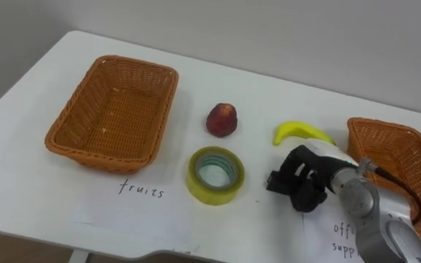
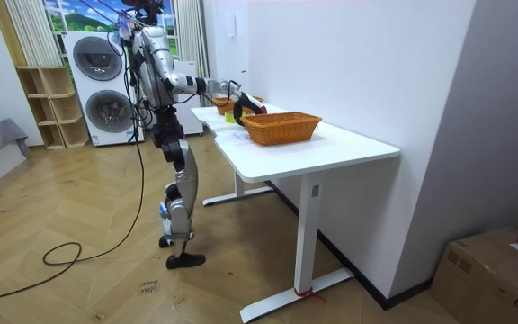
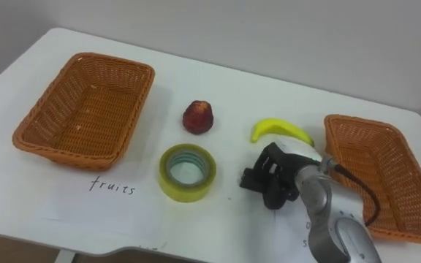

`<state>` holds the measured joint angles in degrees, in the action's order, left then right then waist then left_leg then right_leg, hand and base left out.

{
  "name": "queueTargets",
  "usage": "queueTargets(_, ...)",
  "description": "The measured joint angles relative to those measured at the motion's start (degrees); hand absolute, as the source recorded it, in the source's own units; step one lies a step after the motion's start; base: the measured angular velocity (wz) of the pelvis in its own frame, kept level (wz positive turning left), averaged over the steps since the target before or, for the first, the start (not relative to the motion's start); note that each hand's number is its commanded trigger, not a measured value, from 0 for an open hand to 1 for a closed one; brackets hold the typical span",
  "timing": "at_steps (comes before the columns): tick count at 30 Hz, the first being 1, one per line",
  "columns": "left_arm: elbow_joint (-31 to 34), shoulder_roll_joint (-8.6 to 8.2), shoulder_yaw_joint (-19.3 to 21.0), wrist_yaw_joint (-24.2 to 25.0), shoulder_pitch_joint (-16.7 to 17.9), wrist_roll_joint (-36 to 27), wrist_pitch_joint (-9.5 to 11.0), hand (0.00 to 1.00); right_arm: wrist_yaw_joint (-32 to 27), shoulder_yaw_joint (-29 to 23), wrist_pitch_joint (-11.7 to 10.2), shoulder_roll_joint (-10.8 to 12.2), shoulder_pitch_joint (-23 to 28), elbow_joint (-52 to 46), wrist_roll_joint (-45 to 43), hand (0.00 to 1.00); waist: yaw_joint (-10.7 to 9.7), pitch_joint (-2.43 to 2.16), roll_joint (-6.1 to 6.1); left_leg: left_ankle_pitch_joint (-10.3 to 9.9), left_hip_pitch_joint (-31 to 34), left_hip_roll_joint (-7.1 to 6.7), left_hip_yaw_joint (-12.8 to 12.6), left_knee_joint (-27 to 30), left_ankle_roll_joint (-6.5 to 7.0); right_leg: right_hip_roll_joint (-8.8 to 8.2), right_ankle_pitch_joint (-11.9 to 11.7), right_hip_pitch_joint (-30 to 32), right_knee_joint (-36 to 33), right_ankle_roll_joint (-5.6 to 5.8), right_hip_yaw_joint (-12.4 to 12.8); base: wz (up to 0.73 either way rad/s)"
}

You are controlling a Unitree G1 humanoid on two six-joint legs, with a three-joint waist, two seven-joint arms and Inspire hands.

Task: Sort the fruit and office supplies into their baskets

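Observation:
A red fruit lies mid-table, with a yellow banana to its right. Below the fruit lies a yellow roll of tape. My right hand rests low over the table between the tape and the banana, just below the banana. Its dark fingers are curled and I see nothing in them. At the left stands a wicker basket with nothing in it, above a paper marked for fruits. A second wicker basket stands at the right edge, and its visible part holds nothing.
A paper label lies under my right forearm, in front of the right basket. The white table stands against a wall. In the room view I stand at the table's long side, with washing machines behind me.

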<state>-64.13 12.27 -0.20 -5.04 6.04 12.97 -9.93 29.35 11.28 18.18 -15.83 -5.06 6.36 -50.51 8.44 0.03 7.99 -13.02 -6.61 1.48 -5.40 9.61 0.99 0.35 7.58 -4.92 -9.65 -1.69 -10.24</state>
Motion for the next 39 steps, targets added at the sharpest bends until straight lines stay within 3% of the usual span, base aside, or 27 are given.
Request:
queueTargets(6,0.0,0.0,0.0,-0.9,-0.1,0.0,0.8,0.0,-0.4,0.5,-0.1,-0.1,0.1,-0.1,0.8,1.0,0.0,-0.23,0.52,0.0,-0.1,-0.03,-0.2,0.0,0.0,0.07,0.0,0.0,0.0,0.0,0.1,-0.01)
queueTargets(27,-0.1,0.09,0.2,-0.5,0.1,0.0,1.8,0.0,-0.2,-0.3,-2.1,-0.3,2.0,-3.4,1.6,1.0,-0.3,-0.12,0.62,0.0,0.0,0.0,-0.2,-0.1,0.03,-0.07,0.0,0.1,0.1,0.0,0.0,0.0)
queueTargets(33,0.0,0.09,0.3,0.0,0.5,0.0,2.8,0.0,0.9,-0.5,-3.4,-0.2,2.2,-5.1,4.3,1.0,-0.5,0.07,0.35,0.0,0.0,-0.08,-0.1,-0.1,0.04,-0.09,0.0,0.2,0.1,0.01,0.7,0.0)
queueTargets(39,0.0,-0.12,1.2,0.7,2.7,0.1,3.4,0.0,0.7,-1.5,-5.7,-0.2,3.5,-8.2,6.8,1.0,-1.5,0.7,-0.64,0.0,0.3,-0.15,-0.1,-0.1,0.07,-0.15,0.1,0.4,0.1,0.16,0.7,0.0)
